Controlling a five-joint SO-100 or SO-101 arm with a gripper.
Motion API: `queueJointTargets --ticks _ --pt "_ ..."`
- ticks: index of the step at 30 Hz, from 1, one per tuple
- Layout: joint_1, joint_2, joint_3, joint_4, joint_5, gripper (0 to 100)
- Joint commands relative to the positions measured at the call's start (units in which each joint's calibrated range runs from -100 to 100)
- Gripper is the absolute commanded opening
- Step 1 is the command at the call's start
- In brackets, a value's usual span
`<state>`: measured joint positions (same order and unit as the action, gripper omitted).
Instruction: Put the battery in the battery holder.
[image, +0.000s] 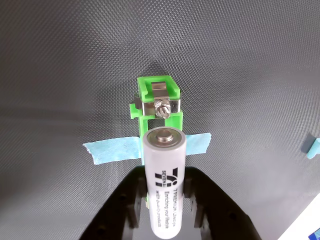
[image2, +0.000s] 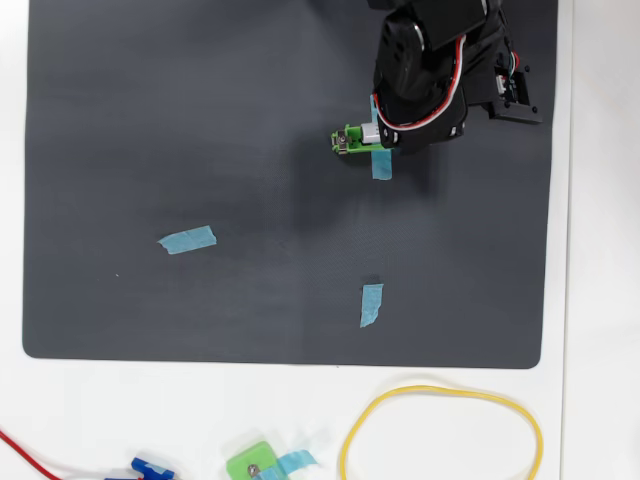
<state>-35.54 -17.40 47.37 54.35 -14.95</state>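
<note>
Hand (image: 165, 210) is clamped on the battery (image: 165, 180), which points along the holder (image: 159, 102) just above it. Beyond the battery's tip sits the holder's silver end; blue tape (image: 115, 149) crosses the frame on the dark mat (image: 60, 65).

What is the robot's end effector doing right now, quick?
End effector: closed on the battery, held over the battery holder.
</note>
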Motion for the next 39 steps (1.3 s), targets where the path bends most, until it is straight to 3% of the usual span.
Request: queueJointTargets --ticks 1,25,32,39 --pt "1.14 -0.72 -0.85 -0.59 0.14 0" --pt "0.51 3.63 -1.82 -2.16 0.14 0" --pt "0.51 3.63 -1.20 -1.64 0.09 18" --pt "1.24 3.63 -1.11 -1.81 -0.23 20"
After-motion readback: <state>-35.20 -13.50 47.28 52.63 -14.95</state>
